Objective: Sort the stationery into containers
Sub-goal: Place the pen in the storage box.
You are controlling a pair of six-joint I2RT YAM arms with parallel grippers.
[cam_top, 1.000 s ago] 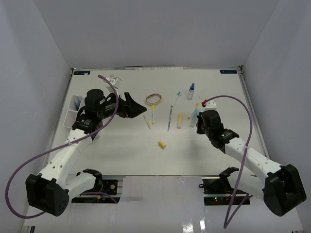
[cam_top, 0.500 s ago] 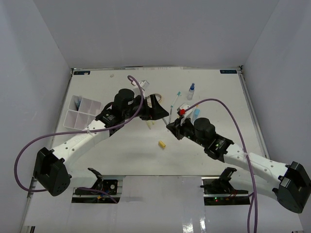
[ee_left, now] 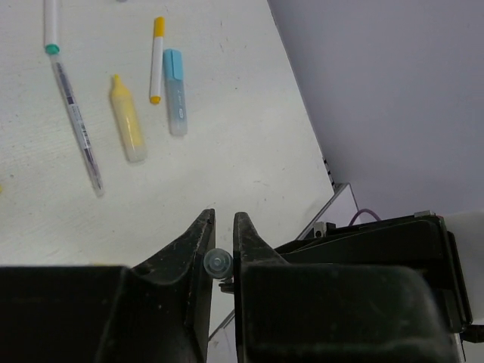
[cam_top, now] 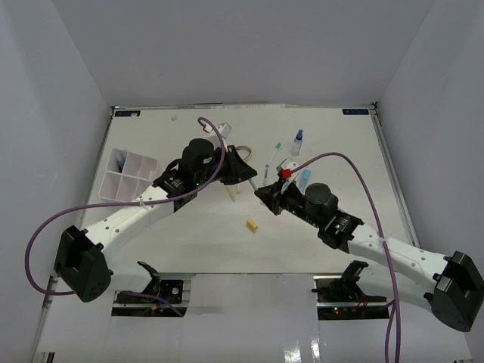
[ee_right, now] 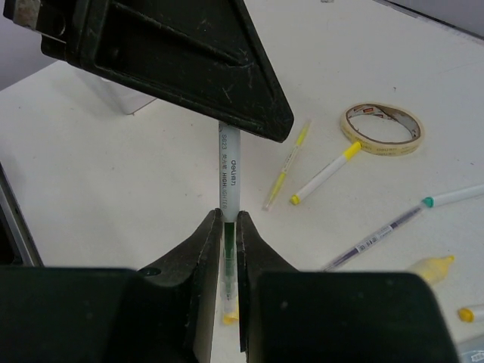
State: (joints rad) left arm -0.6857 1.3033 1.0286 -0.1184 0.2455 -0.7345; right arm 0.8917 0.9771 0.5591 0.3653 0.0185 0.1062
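The right gripper (ee_right: pixel 228 219) is clamped on a slim white plastic pen (ee_right: pixel 229 162), its jaws pinching the barrel at the near end, just below the printed lettering. The left gripper (ee_left: pixel 224 221) meets the same pen at its other end. In the left wrist view the pen's round clear butt sits between the nearly closed fingers (ee_left: pixel 198 242), so I judge that gripper closed on it too, though how firmly I cannot tell. Held at both ends, the white plastic pen hangs over the middle of the bench (cam_top: pixel 189 242).

It should handle as light and stiff, with a smooth round barrel that can roll or swivel between flat pads. A hold well along the barrel looks safer than one at the very tip, and neither side should let go before the other's hold is sure.

Further out, loose pieces lie toward the far edge:
- a tan tape ring (ee_right: pixel 378 148)
- a thin yellow pen (ee_right: pixel 286 166)
- a white marker with yellow cap (ee_right: pixel 325 173)
- a clear pen with a teal cap (ee_left: pixel 76 121)
- a light blue highlighter (ee_left: pixel 175 94)

A small yellow eraser piece (cam_top: pixel 252 224) sits alone nearer the near edge. The white translucent plastic tray with square compartments (cam_top: pixel 121 170) stands by the left edge — well apart from the pen.
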